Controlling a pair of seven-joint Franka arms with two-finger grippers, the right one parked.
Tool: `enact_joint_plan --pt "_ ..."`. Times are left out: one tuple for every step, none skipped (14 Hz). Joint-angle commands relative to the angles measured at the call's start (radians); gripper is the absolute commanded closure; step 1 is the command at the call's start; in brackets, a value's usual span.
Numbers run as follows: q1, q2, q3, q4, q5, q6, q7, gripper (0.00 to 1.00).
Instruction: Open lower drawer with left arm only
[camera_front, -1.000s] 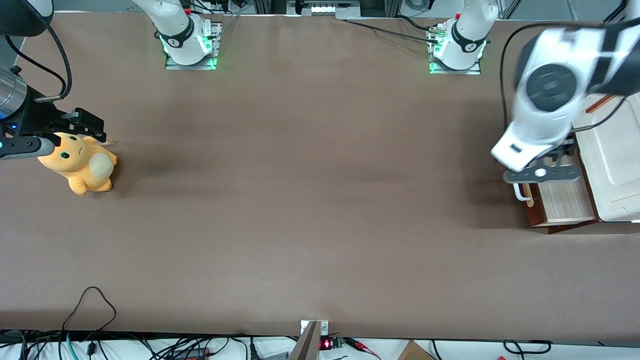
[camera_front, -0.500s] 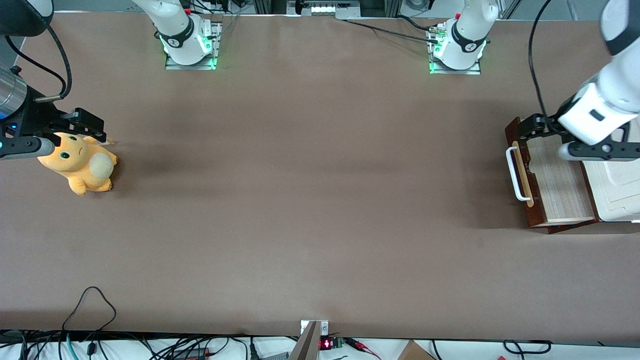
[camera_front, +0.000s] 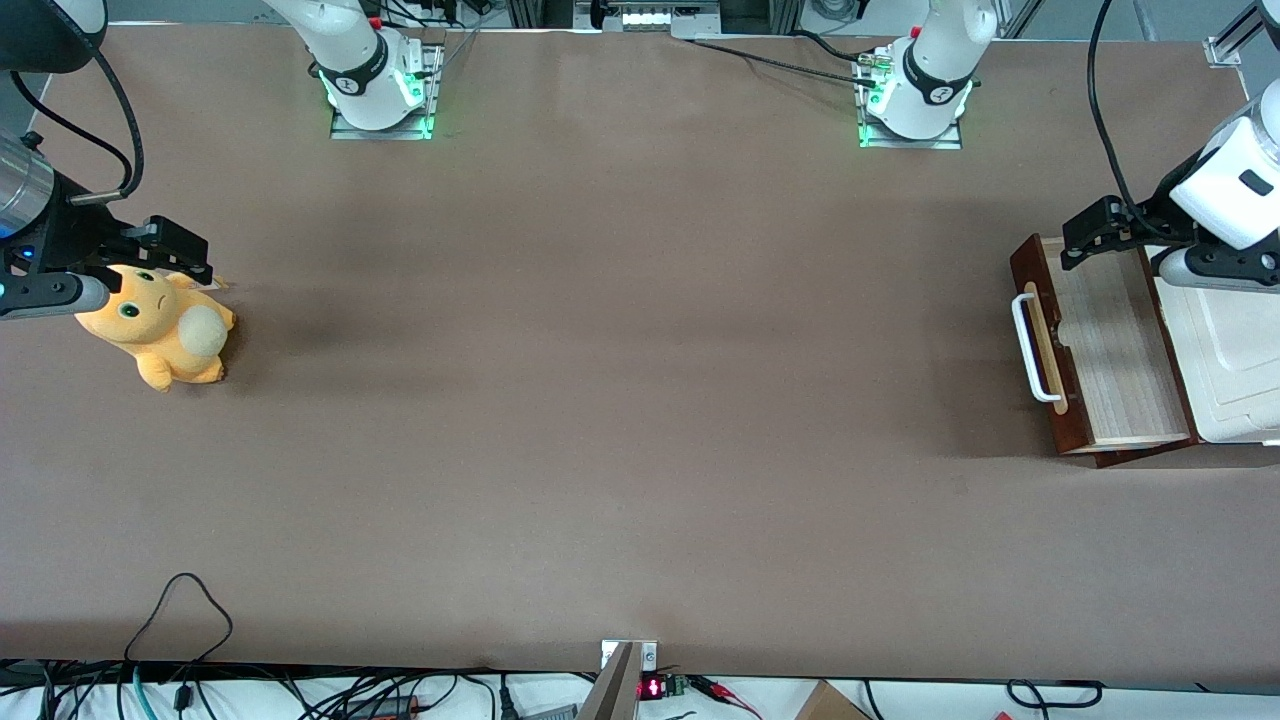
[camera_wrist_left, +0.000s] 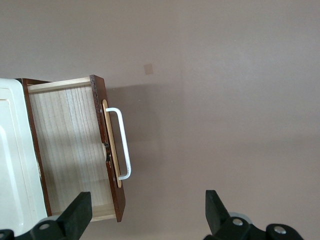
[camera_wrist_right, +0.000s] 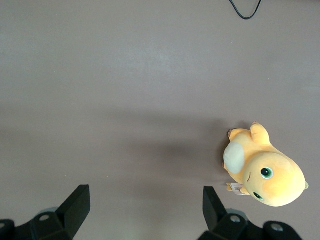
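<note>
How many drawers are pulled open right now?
1: the lower drawer stands open in front of the cream cabinet, interior showing. The gripper hangs open above it. Any drawers under the cabinet top are hidden.

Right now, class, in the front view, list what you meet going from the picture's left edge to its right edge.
Orange plush toy → bare brown table → white handle → open lower drawer → cream cabinet top. The left arm's gripper, open, hovers above the drawer's farther end.

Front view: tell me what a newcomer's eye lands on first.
The shallow drawer with dark reddish-brown wooden front and white bar handle stands pulled out, pale interior bare, at the working arm's end of the table. The black two-finger tool hangs open above its edge. An orange plush toy lies at the parked arm's end.
</note>
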Motion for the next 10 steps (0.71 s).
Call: enact_joint_plan --pt "-0.003 -0.048 0.010 -0.066 -0.007 0.041 0.029 0.00" --pt "-0.003 -0.047 0.010 -0.067 -0.007 0.041 0.029 0.00" --pt "-0.003 -0.047 0.010 -0.065 -0.007 0.041 0.029 0.00" --pt "-0.003 -0.047 0.010 -0.063 -0.008 0.041 0.029 0.00" --pt "-0.003 -0.047 0.010 -0.062 -0.008 0.042 0.029 0.00" --pt "-0.003 -0.045 0.010 -0.059 -0.007 0.041 0.027 0.00" --pt "-0.003 -0.045 0.010 -0.059 -0.005 0.041 0.025 0.00" --pt "-0.003 -0.044 0.010 -0.059 -0.007 0.041 0.027 0.00" --pt "-0.003 -0.044 0.010 -0.059 -0.005 0.041 0.029 0.00" --pt "-0.003 -0.044 0.010 -0.059 -0.005 0.039 0.027 0.00"
